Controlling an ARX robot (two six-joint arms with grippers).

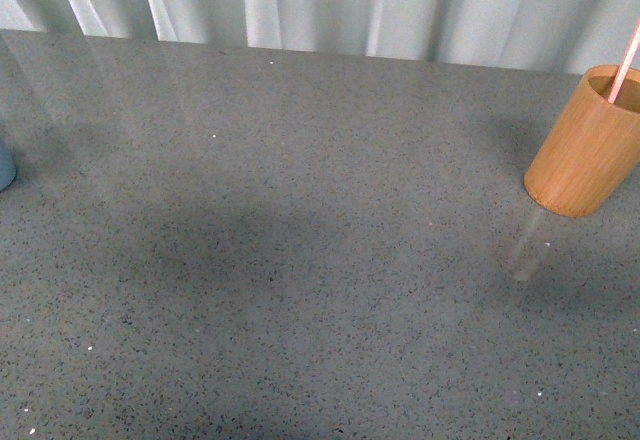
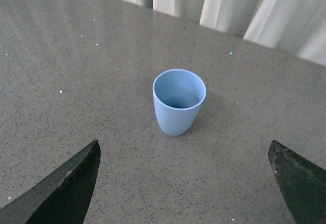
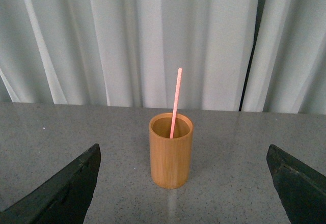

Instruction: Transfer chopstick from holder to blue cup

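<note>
The pink chopstick (image 3: 175,102) stands in the wooden holder (image 3: 171,158), leaning on its rim, at the far right of the grey table (image 1: 300,260) in the front view. The blue cup (image 2: 179,102) stands upright at the far left, well apart from the holder. The left gripper (image 2: 183,145) faces the cup, spread wide and holding nothing; the right gripper (image 3: 183,146) faces the holder, equally wide and unloaded, with white curtains (image 3: 127,40) behind

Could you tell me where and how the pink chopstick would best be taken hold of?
Grip the chopstick on its bare upper length, above the holder, probably coming in level with the open right hand. It stands nearly upright, its lower part sunk inside the holder.
</note>
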